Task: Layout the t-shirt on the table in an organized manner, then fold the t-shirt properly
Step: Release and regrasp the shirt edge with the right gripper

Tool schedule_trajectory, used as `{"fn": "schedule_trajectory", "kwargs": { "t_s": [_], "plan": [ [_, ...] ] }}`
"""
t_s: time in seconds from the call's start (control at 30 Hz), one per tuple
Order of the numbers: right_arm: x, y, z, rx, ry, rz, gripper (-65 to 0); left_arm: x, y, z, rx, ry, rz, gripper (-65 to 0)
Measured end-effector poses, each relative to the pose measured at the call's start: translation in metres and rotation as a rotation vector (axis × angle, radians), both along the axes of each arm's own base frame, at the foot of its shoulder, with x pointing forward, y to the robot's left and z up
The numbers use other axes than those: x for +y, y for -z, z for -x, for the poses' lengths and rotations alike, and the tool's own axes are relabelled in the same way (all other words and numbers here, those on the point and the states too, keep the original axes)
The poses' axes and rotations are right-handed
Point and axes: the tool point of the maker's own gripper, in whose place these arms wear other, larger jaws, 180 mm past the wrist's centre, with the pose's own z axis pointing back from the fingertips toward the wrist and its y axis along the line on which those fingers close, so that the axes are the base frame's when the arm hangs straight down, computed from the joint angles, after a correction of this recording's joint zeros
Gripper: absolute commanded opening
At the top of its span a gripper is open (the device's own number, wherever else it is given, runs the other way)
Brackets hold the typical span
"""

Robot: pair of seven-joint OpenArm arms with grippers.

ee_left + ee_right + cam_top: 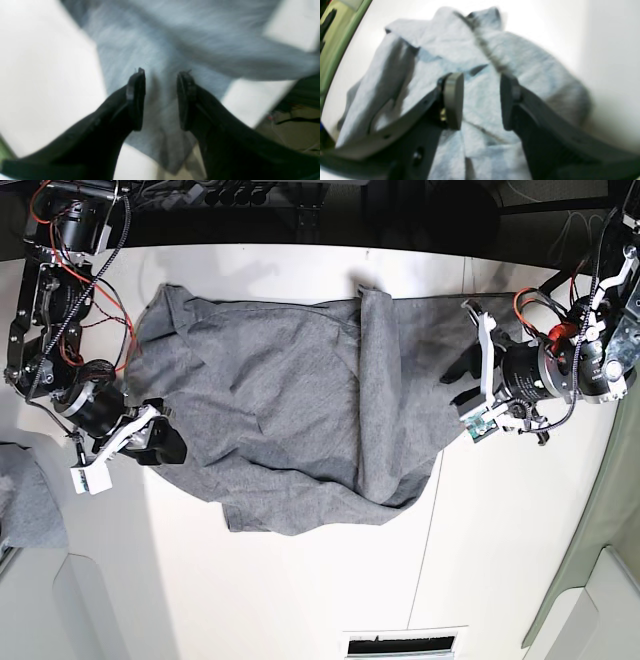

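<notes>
**Grey t-shirt rumpled between my two open grippers**

The large heather-grey cotton t-shirt (290, 415) lies crumpled on the flat white table (300, 600), a thick fold running across its middle. Its long axis runs side to side in the base view, from one arm to the other. My left gripper (160, 100) hovers over one end of the cloth, jaws apart, pinching nothing. My right gripper (481, 101) sits at the opposite end, jaws likewise parted above the fabric, holding nothing. Each arm is near its own end of the shirt, so I judge that spreading it means pulling those ends outward, away from each other.
</notes>
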Motion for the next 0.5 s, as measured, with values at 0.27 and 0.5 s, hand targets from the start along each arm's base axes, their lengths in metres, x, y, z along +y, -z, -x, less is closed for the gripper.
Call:
{"fn": "schedule_trajectory", "kwargs": {
  "t_s": [0.27, 0.5],
  "plan": [
    [0.049, 0.029, 0.014, 0.025, -0.206, 0.211, -37.2, 0.060, 0.033, -0.020, 0.069, -0.284, 0.065, -44.4],
    [0.063, 0.066, 0.029, 0.088, -0.254, 0.233, -30.0, 0.108, 0.060, -0.017, 0.146, -0.507, 0.182, -44.4]
  ]
}}
